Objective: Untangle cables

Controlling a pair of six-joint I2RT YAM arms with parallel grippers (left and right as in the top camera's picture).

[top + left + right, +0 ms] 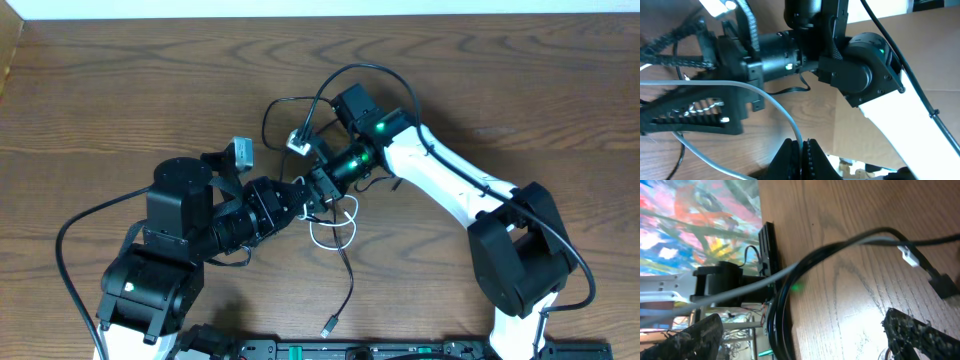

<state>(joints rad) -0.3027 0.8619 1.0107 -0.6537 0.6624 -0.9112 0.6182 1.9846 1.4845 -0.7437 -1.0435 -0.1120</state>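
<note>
The white cable (336, 238) lies in small loops at mid-table, and its white plug (298, 142) sits by the loops. The black cable (348, 285) runs from a plug near the front edge up into wide loops at the back. My left gripper (302, 200) is shut on the white cable (765, 95), which is pinched between the fingertips (802, 150). My right gripper (322, 180) meets it from the right, open wide (805, 340). In the right wrist view the black cable (840, 247) and the white cable cross in front, unclamped, beside a white plug (908, 255) and a black plug (942, 285).
Both arms crowd the middle of the wooden table (120, 90), wrists almost touching. The right arm's white link (440, 180) stretches to its base at lower right. A thick black arm wire (70, 240) loops at the left. A black rail (400, 350) lines the front edge.
</note>
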